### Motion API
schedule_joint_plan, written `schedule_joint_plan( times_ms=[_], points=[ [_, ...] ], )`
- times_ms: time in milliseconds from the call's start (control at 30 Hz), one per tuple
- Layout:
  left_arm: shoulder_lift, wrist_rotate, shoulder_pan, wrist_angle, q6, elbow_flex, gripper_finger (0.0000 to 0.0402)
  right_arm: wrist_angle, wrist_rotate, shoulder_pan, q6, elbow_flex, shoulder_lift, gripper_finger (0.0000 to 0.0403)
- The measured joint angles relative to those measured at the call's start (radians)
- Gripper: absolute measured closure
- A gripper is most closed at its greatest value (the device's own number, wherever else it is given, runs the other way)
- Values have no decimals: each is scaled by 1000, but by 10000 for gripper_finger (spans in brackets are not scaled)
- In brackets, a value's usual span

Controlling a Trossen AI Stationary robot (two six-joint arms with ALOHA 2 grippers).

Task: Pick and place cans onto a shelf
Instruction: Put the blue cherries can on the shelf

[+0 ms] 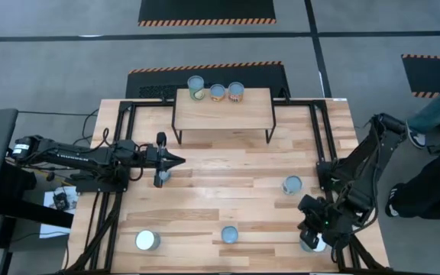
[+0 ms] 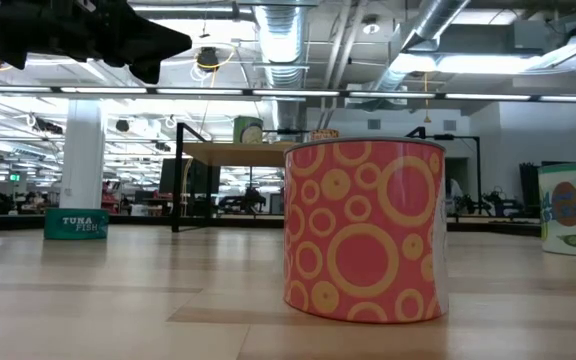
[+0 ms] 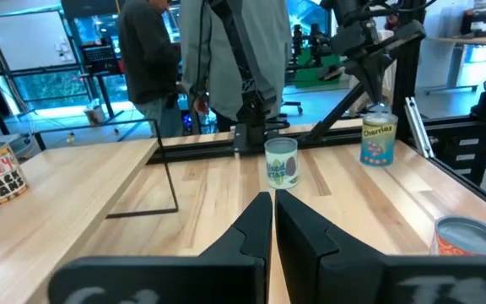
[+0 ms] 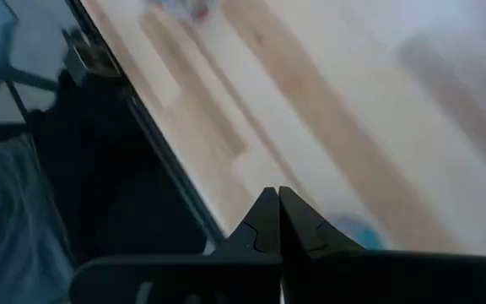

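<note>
On the shelf (image 1: 222, 111) stand three cans (image 1: 217, 92); five more sit scattered on the bench (image 1: 228, 183). The left gripper (image 1: 176, 160), jaws pressed together, hangs beside one can (image 1: 163, 175). The right gripper (image 1: 312, 229), jaws also pressed together, is over another can (image 1: 314, 244) at the bench's near right corner.

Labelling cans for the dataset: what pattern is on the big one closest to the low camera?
Pink-red can with orange-yellow rings; low view.

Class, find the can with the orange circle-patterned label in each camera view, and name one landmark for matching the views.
High view: the orange can is at bottom centre.
Low view: large, centre foreground.
Left wrist view: lower right corner.
Right wrist view: cannot be made out.
Landmark: the shelf, beyond the can in the high and low views.
</note>
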Motion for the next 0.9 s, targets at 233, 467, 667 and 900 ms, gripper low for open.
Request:
schedule_joint_plan(
  times_ms=[233,467,667,900],
  points=[
    [0,0,0,0,8,0,393,-61,-170,13,139,84,102,395],
    [0,-1,0,1,13,0,393,-217,-216,12,183,246,239,357],
    [0,-1,0,1,11,0,393,-296,-357,12,266,298,345,290],
    [0,-1,0,2,36,0,393,-257,-391,-4,280,298,404,248]
  ],
)
